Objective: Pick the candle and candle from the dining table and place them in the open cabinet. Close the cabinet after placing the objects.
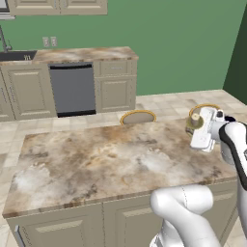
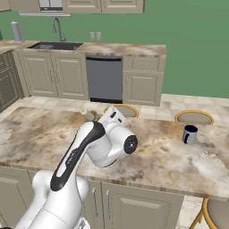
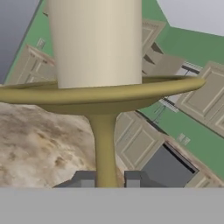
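While the fingers (image 3: 87, 180) pinch its thin brass stem, the candle (image 3: 97, 43) looms cream and thick. A wide gold dish rings its base above the marbled worktop (image 1: 96, 164).

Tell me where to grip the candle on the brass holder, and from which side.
Grip the thin stem under the drip plate of the candle, coming in level from the side. The gripper is already shut on that stem; the wide plate above should stop it from slipping down through the fingers.

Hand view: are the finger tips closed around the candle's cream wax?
No: the gripper grips the thin brass stem of the candle, below its drip plate, not the wax.
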Controlling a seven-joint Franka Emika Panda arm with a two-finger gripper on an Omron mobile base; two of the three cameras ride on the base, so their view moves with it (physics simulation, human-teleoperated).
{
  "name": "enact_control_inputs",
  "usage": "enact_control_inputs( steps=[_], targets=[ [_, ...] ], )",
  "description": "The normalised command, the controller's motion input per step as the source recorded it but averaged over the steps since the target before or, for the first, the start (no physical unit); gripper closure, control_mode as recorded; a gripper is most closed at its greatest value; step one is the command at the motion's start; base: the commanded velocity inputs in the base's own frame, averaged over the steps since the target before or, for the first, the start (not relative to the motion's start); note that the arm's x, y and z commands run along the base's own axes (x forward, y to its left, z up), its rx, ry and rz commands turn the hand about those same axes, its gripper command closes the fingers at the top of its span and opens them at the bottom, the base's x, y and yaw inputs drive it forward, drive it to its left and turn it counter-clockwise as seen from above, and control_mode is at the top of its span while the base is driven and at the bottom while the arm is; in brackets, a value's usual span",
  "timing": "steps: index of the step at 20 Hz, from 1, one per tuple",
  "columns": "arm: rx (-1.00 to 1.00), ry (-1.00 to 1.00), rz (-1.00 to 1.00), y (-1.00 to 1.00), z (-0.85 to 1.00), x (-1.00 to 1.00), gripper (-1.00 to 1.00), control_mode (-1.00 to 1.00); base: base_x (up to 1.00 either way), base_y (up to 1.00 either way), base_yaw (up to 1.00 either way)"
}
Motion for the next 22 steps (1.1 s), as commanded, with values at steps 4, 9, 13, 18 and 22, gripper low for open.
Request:
enact_control_inputs(
  steps=[4, 9, 13, 18, 22],
  targets=[
    [0.00, 0.09, 0.00, 0.28, 0.50, -0.29, 1.00, -1.00, 0.00, 0.00, 0.00],
    [0.00, 0.16, 0.02, 0.19, 0.48, -0.15, 1.00, -1.00, 0.00, 0.00, 0.00],
    [0.00, 0.07, 0.01, 0.08, 0.07, -0.03, 1.00, -1.00, 0.00, 0.00, 0.00],
    [0.00, -0.01, 0.00, 0.03, 0.00, -0.10, 1.00, -1.00, 0.00, 0.00, 0.00],
    [0.00, -0.01, 0.00, 0.11, 0.00, -0.15, 1.00, 1.00, -0.33, 0.62, 0.00]
  ],
)
